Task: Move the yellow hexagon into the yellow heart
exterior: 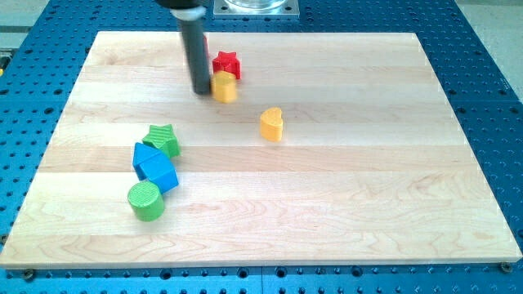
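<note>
The yellow hexagon (225,86) lies near the view's top, left of centre, touching the red star (226,64) just above it. The yellow heart (272,124) stands apart, below and to the right of the hexagon, with a clear gap of board between them. My tip (202,91) is at the hexagon's left side, right against it or very nearly so. The dark rod rises from there to the view's top edge.
A green star (163,140), a blue block (145,154), a blue cube (159,173) and a green cylinder (146,201) cluster at the view's lower left. A bit of a red block (205,41) shows behind the rod. The wooden board (368,204) lies on a blue perforated base.
</note>
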Available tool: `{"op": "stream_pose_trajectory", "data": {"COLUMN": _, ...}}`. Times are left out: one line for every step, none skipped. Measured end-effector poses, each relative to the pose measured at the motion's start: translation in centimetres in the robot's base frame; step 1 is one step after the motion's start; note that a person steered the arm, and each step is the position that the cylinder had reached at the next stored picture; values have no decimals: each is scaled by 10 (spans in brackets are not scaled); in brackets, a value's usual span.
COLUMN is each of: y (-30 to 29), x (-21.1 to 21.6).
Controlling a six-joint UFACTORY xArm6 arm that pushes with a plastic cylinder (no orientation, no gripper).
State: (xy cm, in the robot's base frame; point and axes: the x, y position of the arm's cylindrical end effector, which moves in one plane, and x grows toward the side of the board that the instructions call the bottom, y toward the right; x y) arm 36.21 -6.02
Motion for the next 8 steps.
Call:
{"op": "stream_pose_trajectory", "data": {"y": 39, "x": 30}}
{"op": "stream_pose_trajectory", "data": {"y": -4, "x": -11}}
{"op": "stream_pose_trajectory", "data": {"y": 28, "x": -23}}
{"op": "stream_pose_trajectory", "data": {"y": 66, "x": -15}}
{"op": "stream_pose_trajectory", "data": {"y": 64, "x": -6}}
{"op": "stream_pose_trajectory", "data": {"y": 62, "x": -18}}
{"op": "stream_pose_trajectory", "data": {"y": 69, "x": -25}}
{"op": "stream_pose_trajectory", "data": {"y": 69, "x": -25}}
